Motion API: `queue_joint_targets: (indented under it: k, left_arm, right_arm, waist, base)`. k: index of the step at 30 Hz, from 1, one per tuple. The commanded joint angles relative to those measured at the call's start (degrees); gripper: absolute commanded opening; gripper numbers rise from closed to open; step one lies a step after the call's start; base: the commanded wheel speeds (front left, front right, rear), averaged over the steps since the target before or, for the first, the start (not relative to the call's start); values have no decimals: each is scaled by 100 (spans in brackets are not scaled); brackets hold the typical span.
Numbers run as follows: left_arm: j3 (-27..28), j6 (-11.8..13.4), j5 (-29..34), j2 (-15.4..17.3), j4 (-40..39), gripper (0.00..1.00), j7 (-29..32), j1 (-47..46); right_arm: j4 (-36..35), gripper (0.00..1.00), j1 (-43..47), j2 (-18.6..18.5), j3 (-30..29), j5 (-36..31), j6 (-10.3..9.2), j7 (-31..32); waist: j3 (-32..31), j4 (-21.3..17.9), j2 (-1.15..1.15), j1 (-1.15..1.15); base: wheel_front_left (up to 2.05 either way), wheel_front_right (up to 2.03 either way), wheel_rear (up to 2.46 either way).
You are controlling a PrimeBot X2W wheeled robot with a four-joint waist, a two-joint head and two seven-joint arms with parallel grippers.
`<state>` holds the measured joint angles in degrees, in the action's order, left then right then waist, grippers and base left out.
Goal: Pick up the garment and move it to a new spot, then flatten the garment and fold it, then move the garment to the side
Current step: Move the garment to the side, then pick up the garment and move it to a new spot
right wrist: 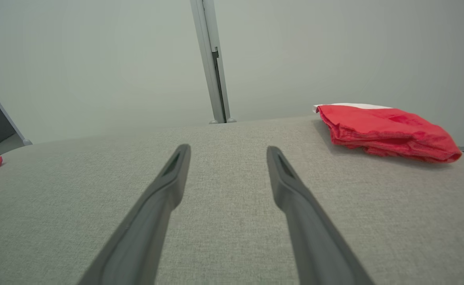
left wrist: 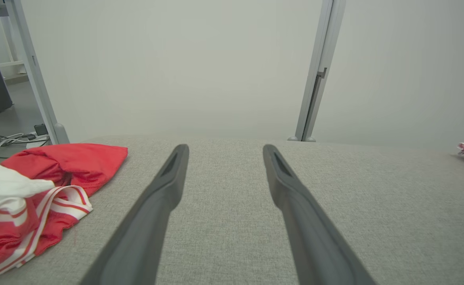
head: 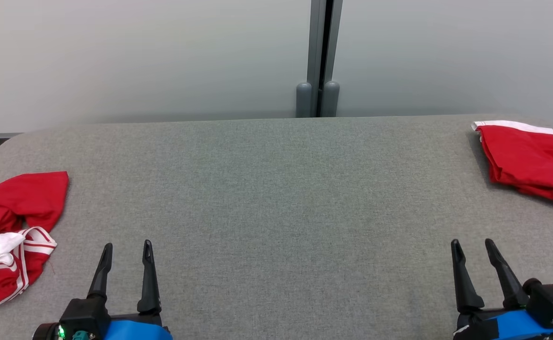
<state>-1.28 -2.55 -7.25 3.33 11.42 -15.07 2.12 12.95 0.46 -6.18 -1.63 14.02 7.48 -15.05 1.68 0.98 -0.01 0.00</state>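
Red cloth lies at both ends of the grey fabric table point(head: 276, 198), and neither piece shows whole. The crumpled garment point(head: 21, 203) sits at the robot's left end of the table. The head view's left edge cuts it off, so its full outline cannot be made out. It is bunched, with white-striped trim and a white patch folded into the red, and what kind of garment it is cannot be told. In the left wrist view the same heap point(left wrist: 69, 162) runs off the left and bottom edges. The folded garment point(head: 531, 158) lies near the far right corner, clipped by the head view's right edge, with a white band along its far side. The right wrist view shows it point(right wrist: 386, 128) as a flat stack of layers.

The left gripper point(head: 128, 244) hovers well above bare table just beside the crumpled garment. Its two dark fingers are spread wide with nothing between them and touch no cloth. The left wrist view point(left wrist: 224, 147) shows only grey weave in the gap. The right gripper point(head: 472, 241) is likewise spread wide and empty, well apart from the folded garment, with bare table between its fingers point(right wrist: 228, 147).
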Motion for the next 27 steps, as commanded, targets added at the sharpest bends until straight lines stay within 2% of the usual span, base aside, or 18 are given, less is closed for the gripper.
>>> queue_joint_targets:
  k: [1,16,27]
  left_arm:
    - [8,-3,5,-3,19,100,-15,49]
    - [58,-28,74,-24,76,100,-15,9]
    - [179,-38,86,12,102,100,-16,-45]
  right_arm:
    - [-49,100,82,13,-7,-29,3,-18]
    - [-81,100,118,76,50,-94,3,44]
    - [-23,100,83,124,203,-69,2,35]
  waist:
    - [-5,-11,1,0]
    - [-25,70,1,0]
    - [-7,513,1,0]
  base:
    - [0,0,0]
    - [0,0,0]
    - [0,0,0]
